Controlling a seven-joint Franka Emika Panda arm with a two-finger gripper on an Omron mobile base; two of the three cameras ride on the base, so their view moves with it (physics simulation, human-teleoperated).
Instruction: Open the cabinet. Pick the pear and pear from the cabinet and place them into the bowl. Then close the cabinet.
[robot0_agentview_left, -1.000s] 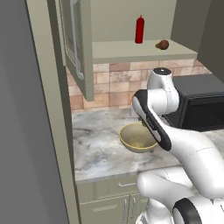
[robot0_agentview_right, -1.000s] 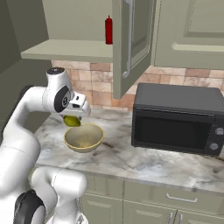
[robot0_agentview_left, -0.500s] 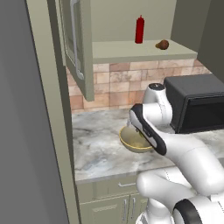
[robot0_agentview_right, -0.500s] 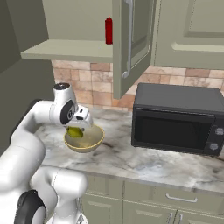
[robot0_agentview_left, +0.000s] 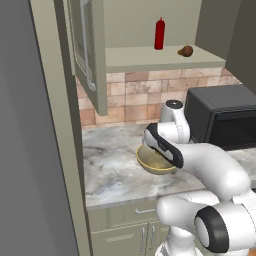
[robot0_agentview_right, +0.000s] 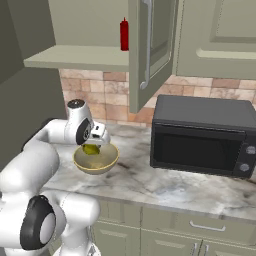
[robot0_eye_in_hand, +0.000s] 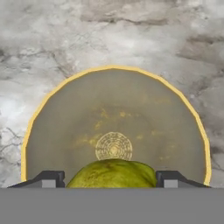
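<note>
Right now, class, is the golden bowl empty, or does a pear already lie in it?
Empty: the hand view shows the bowl's bare bottom, and the pear sits between the gripper's fingertips above it, not yet released.

**Arm bent low over the bowl**

You see the white arm reach from the lower right and bend down over the bowl. The bowl sits on the marble table, and the arm hides part of it. The cabinet door stands open on the left. On the cabinet shelf a red bottle stands up straight, and a small brown thing lies near it to the right. A black microwave sits on the table behind the arm.
</note>
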